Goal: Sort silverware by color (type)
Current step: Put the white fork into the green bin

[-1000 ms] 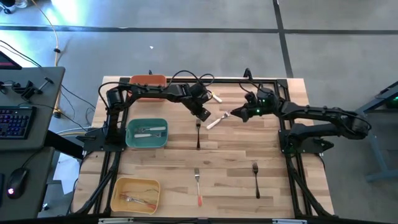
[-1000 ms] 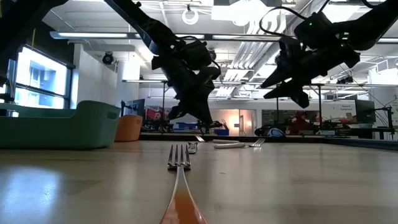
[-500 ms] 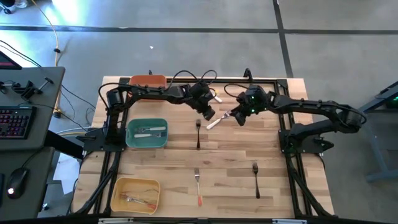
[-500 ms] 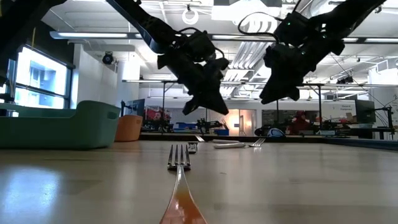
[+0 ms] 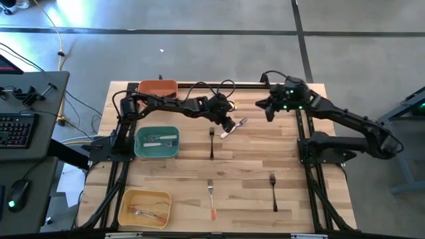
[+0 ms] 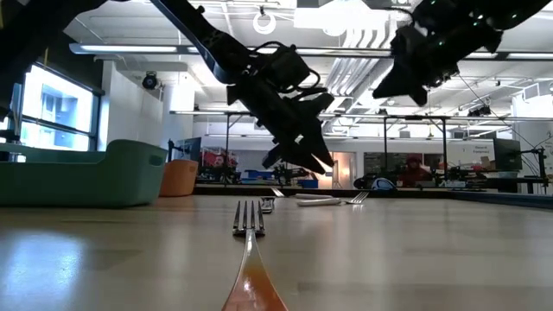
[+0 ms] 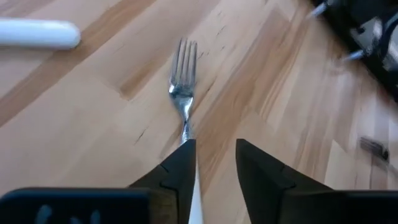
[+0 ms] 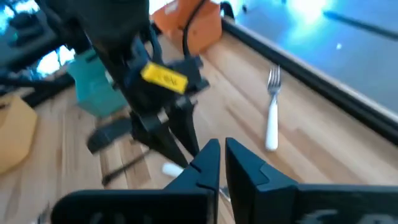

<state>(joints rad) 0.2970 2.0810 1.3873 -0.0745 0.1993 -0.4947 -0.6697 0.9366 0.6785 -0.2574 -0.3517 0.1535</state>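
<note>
High view showed the left gripper (image 5: 227, 124) low over the white-handled fork (image 5: 234, 127) near the far edge of the table (image 5: 252, 159), just to the right of the orange bin (image 5: 158, 88). In the left wrist view its fingers (image 7: 180, 168) stood apart, astride the fork's handle with the silver tines reaching out ahead of them; nothing was clamped yet, and the straddling pose looked like the setup for a pinch on the handle. A second white handle (image 7: 38, 33) lay near the tines, well off to one side.

Beyond the fork, away from the orange bin, the right gripper (image 5: 267, 109) hung raised with its fingers (image 8: 205, 163) pressed together on nothing, probably held clear so the left arm had room.

Nearer than the orange bin, the teal bin (image 5: 157, 143) already held white-handled pieces, which suggested it as this fork's destination. The yellow bin (image 5: 145, 207) at the near edge held orange-handled ones. Loose on the table remained a black fork (image 5: 211, 142) beside the teal bin, an orange-handled fork (image 5: 211, 198) and another black fork (image 5: 273, 190) farther to the right.
</note>
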